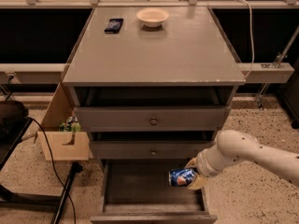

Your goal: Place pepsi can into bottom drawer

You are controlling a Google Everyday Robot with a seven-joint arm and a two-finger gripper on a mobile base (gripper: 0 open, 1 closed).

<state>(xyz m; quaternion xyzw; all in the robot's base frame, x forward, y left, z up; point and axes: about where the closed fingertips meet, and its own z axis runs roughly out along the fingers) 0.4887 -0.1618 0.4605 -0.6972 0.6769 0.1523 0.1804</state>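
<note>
The pepsi can (181, 177) is blue with a round logo and lies sideways in my gripper (190, 175). The gripper is shut on the can and holds it above the right part of the open bottom drawer (140, 188). That drawer is pulled out at the foot of the grey cabinet and shows a flat grey interior. My white arm (247, 153) reaches in from the right.
Two shallower drawers with round knobs (153, 121) sit above. On the cabinet top are a white bowl (152, 17) and a small black device (114, 25). A cardboard box (64, 141) stands at the left, with cables and a dark stand beside it.
</note>
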